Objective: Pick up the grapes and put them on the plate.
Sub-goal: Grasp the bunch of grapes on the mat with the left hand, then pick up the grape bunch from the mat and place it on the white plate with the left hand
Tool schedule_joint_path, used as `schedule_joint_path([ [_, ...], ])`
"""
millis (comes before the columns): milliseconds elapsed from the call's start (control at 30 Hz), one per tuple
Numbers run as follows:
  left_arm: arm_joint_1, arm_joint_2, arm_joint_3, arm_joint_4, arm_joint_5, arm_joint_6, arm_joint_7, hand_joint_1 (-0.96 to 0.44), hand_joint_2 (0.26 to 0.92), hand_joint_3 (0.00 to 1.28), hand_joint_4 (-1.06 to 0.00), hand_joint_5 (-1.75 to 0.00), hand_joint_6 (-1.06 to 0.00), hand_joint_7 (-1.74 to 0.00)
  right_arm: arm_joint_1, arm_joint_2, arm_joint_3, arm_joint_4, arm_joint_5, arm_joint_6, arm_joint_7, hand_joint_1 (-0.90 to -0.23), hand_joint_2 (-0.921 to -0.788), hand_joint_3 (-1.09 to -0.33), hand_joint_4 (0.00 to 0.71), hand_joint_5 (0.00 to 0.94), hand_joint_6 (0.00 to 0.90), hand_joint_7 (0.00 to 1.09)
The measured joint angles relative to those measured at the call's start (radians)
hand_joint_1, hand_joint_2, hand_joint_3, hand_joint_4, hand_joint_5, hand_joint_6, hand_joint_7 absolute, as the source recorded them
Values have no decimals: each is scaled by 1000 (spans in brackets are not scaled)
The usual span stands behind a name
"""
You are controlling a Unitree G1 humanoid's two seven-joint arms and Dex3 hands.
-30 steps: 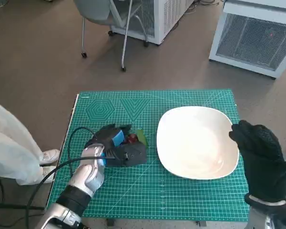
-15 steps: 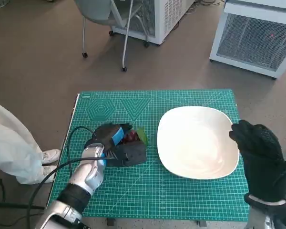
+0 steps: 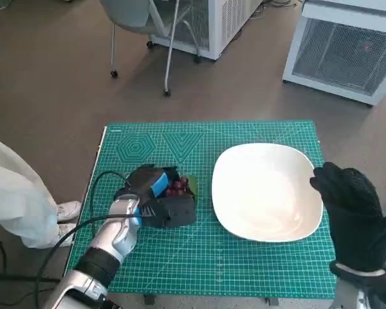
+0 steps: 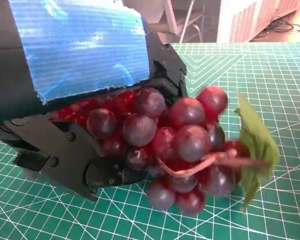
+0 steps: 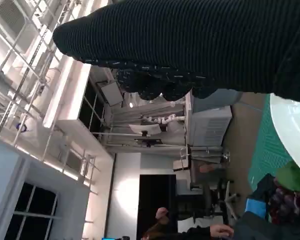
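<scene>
On the green cutting mat (image 3: 244, 270) lie one bunch of grapes (image 3: 177, 187) and one white plate (image 3: 265, 190); two hands are beside them, and one chair (image 3: 141, 19) stands beyond it.

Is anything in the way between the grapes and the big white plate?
Nothing visible is. The left hand grips the grapes beside the plate, with only bare green mat between them. The right hand sits at the plate's right side.

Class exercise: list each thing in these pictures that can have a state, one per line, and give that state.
grapes: gripped in the left robot hand, bunch intact, leaf attached
left robot hand: closed around the grapes, over the mat
right robot hand: holds nothing, beside the plate's rim
plate: upright on the mat, nothing on it
mat: lying flat on the table
</scene>
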Motion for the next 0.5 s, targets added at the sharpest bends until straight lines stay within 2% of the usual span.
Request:
schedule_joint_path([
  [500, 0, 14, 1, -20, -14, -3, -6, 3, 743, 536, -485, -1429, -496, -1397, -14, 0, 4, 7, -1, -4, 0, -341, -921, -562, 487, 583, 260, 904],
])
